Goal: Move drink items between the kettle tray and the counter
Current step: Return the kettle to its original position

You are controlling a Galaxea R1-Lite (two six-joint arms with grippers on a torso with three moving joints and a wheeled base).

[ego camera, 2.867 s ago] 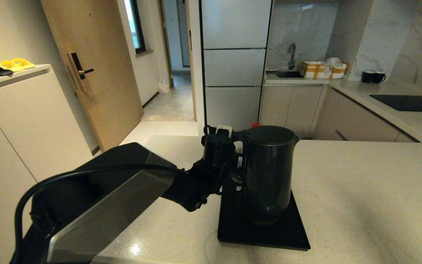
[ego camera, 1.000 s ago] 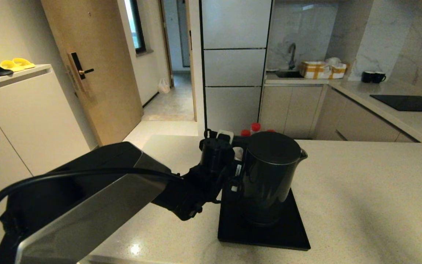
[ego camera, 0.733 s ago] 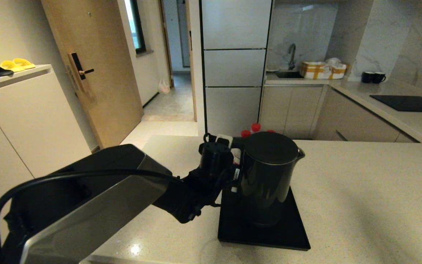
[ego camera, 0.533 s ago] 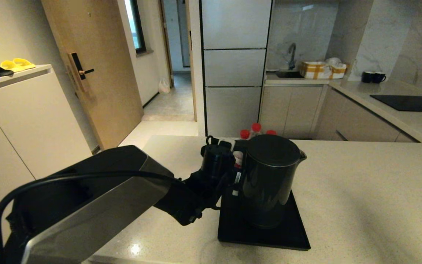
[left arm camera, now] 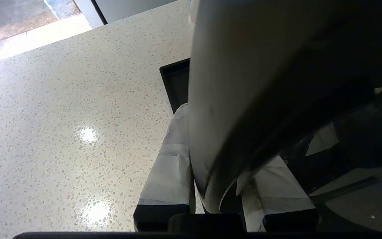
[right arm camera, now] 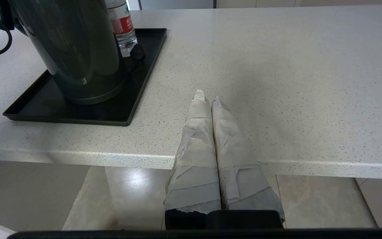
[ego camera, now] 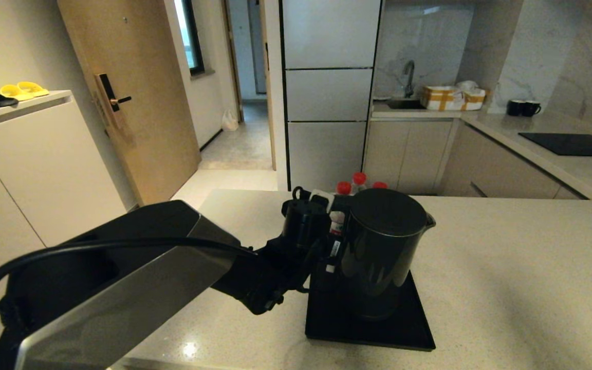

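The glossy black kettle [ego camera: 383, 257] stands over the kettle tray [ego camera: 419, 329], leaning a little to the right. My left gripper [ego camera: 333, 241] is shut on its loop handle from the left. In the left wrist view the taped fingers [left arm camera: 167, 169] clamp that handle [left arm camera: 230, 99] above the tray's corner [left arm camera: 176, 83]. In the right wrist view the kettle's [right arm camera: 75, 49] bottom meets the round base disc [right arm camera: 91, 96]; I cannot tell whether it rests there. My right gripper [right arm camera: 207, 99] is shut and empty, hovering over the counter's front edge [right arm camera: 277, 142].
Red-capped water bottles [ego camera: 358, 180] stand behind the kettle, one [right arm camera: 122, 23] on the tray's far end. The beige counter [ego camera: 506, 267] stretches to the right. Beyond are the black hob [ego camera: 573, 144] and two dark mugs [ego camera: 523, 107].
The kettle has come down toward the tray since the earliest frame, and its top has shifted slightly right. More of the red caps behind it show now. The left gripper has kept its hold.
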